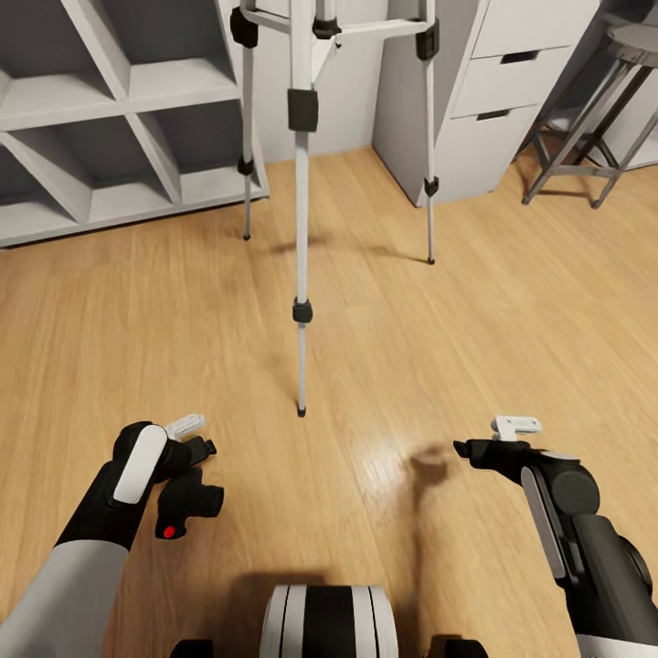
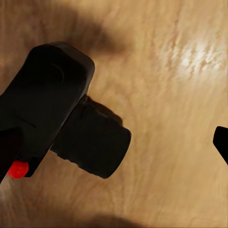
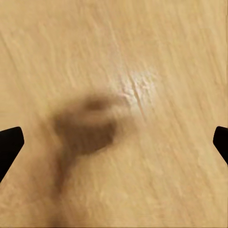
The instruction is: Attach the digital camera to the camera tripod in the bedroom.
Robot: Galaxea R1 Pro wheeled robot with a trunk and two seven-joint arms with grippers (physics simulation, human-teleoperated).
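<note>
Your left gripper is open above the one digital camera (red dot visible); right gripper fingers stand apart; one camera tripod, three legs.

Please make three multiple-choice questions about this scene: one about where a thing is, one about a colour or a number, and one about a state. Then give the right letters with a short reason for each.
1. Where is the camera?
A. On the shelf
B. At the left gripper, on the floor
C. On top of the tripod

2. What colour is the dot on the camera?
A. Red
B. Green
C. Blue

3. What is the state of the right gripper?
A. Shut on the camera
B. Shut on a tripod leg
C. Open, holding nothing

Answers:
1 B: the head view shows the camera at the left gripper, and the tripod stands apart, farther ahead.
2 A: the dot shows bright red in the head view and the left wrist view.
3 C: in the right wrist view its fingertips sit far apart with only floor between them.
</note>
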